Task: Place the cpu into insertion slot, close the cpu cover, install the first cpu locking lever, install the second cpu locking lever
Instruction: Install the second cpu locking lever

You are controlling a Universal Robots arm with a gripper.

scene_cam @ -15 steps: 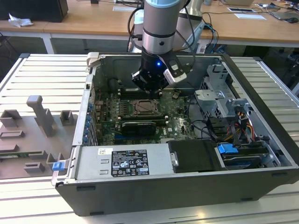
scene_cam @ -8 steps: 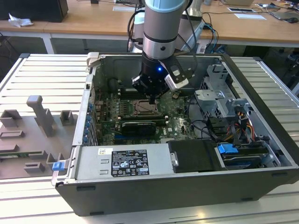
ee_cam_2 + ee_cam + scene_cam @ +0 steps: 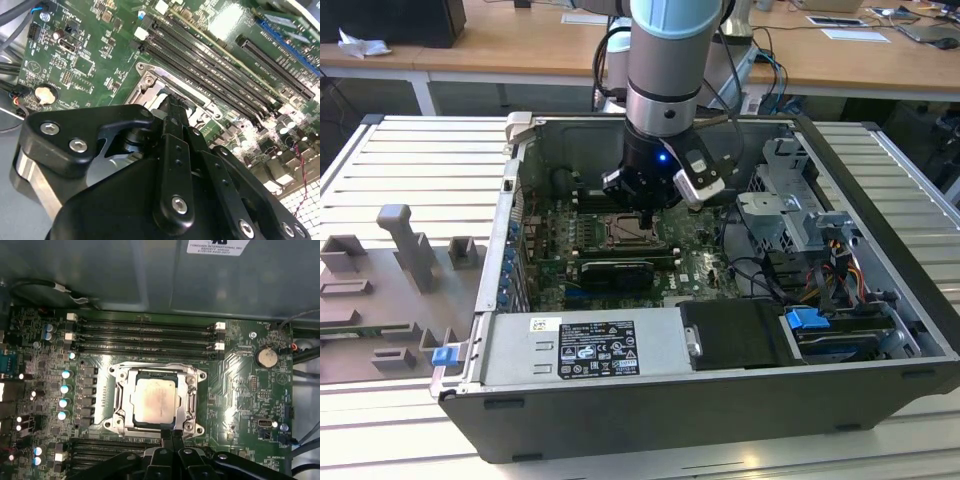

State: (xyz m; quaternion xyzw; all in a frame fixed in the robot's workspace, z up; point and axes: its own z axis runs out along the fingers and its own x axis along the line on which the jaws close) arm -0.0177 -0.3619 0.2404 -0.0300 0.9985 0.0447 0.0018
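Note:
In the first wrist view the cpu point(image 3: 154, 399) lies flat in the insertion slot point(image 3: 198, 375), its pale metal top showing. The silvery cpu cover point(image 3: 128, 401) lies down around it, framing the chip. My gripper point(image 3: 172, 433) is shut, its two thin black fingers pressed together with the tips at the socket's edge nearest the camera. The second wrist view shows the same fingertips point(image 3: 175, 105) down against the socket's rim point(image 3: 148, 83). In the exterior view my gripper point(image 3: 645, 214) hangs over the socket point(image 3: 623, 230) inside the open computer case.
Long memory slots point(image 3: 145, 335) run beside the socket, with a coin battery point(image 3: 266, 357) nearby. A long black card point(image 3: 617, 270) sits close to the socket. The power supply box point(image 3: 585, 345), drive cage point(image 3: 795, 215), cables point(image 3: 825, 275) and case walls hem in the board.

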